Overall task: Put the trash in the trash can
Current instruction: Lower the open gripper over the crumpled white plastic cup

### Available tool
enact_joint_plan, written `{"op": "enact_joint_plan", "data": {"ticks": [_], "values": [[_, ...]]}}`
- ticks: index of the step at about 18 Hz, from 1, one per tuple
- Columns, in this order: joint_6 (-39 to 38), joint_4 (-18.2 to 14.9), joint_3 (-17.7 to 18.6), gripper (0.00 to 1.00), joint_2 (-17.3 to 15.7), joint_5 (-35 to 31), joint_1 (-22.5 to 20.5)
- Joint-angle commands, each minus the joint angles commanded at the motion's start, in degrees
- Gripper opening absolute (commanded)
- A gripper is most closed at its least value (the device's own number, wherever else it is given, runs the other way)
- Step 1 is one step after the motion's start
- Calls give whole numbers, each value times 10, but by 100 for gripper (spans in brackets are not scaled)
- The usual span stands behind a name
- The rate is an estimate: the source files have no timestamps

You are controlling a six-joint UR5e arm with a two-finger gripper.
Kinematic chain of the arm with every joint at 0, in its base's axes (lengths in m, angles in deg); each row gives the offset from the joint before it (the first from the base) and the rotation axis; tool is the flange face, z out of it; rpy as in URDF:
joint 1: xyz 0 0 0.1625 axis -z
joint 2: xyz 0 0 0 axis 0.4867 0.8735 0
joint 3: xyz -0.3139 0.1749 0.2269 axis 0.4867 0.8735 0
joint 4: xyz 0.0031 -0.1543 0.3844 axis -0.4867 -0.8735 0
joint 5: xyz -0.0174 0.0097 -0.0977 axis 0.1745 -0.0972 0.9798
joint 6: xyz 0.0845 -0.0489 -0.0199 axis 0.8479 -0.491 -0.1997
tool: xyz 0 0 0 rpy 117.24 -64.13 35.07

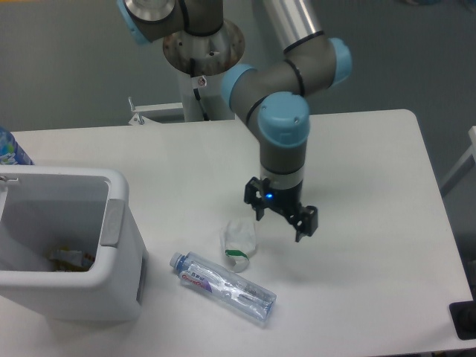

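End effector (280, 220) spread, just right of wrapper (239, 239); bottle (223, 285) below.

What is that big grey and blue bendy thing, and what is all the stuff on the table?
That bendy thing is a robot arm. At its end is a gripper, like a hand with two black fingers. The fingers are spread open and hold nothing. One camera looks down at the white table from the front and above.

On the table lie two bits of rubbish: a crumpled white wrapper with a green mark, just beside the gripper, and a squashed clear plastic bottle lying on its side. To the left stands a white trash can with some rubbish already at the bottom. A blue thing peeks in at the left edge; too little shows to name it.
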Motion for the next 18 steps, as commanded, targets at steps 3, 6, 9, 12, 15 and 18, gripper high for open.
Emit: {"op": "enact_joint_plan", "data": {"ticks": [3, 6, 9, 12, 15, 18], "values": [[-43, 0, 7, 100, 3, 0, 16], [-62, -1, 13, 100, 13, -3, 35], [-91, -1, 19, 100, 16, -2, 44], [-92, 1, 21, 100, 22, -3, 44], [-91, 0, 23, 100, 25, -9, 45], [-92, 1, 25, 83, 28, -24, 52]]}}
